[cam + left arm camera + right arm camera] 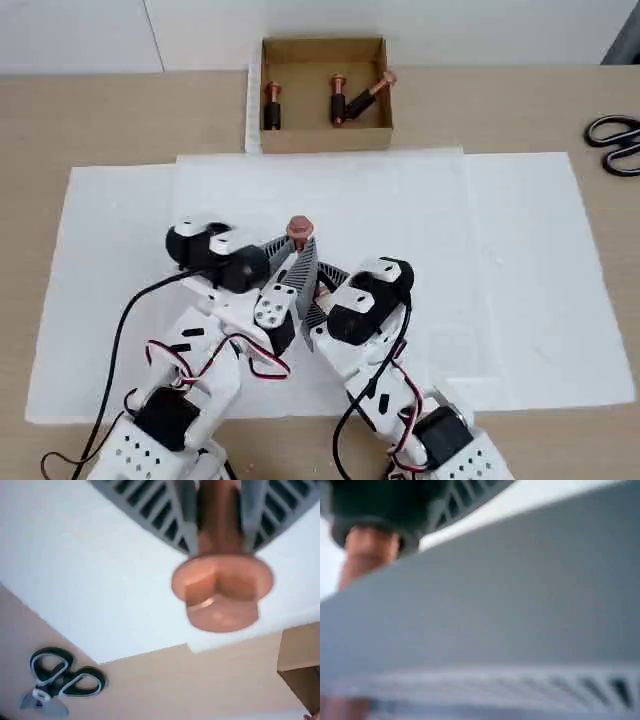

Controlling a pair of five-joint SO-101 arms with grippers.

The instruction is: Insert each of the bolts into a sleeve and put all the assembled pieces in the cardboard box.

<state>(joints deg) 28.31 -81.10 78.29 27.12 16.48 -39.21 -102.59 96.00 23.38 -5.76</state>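
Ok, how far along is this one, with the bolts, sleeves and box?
Done: three assembled pieces lie in the cardboard box. In hand: the left gripper is shut on a fourth bolt over the white sheet, and the right wrist view shows a dark sleeve around its shank; how deep it sits is unclear. Left: finish that insertion, then box the piece.

4 bolts (298, 228), 4 sleeves (272, 116), 1 box (325, 45), 1 scissors (615, 143).

Bright, even overhead light washes the white paper (520, 300) nearly flat; soft, faint shadows lie beside the arms (215, 330) and inside the box (320, 140) walls; the tabletop (100, 120) looks matte
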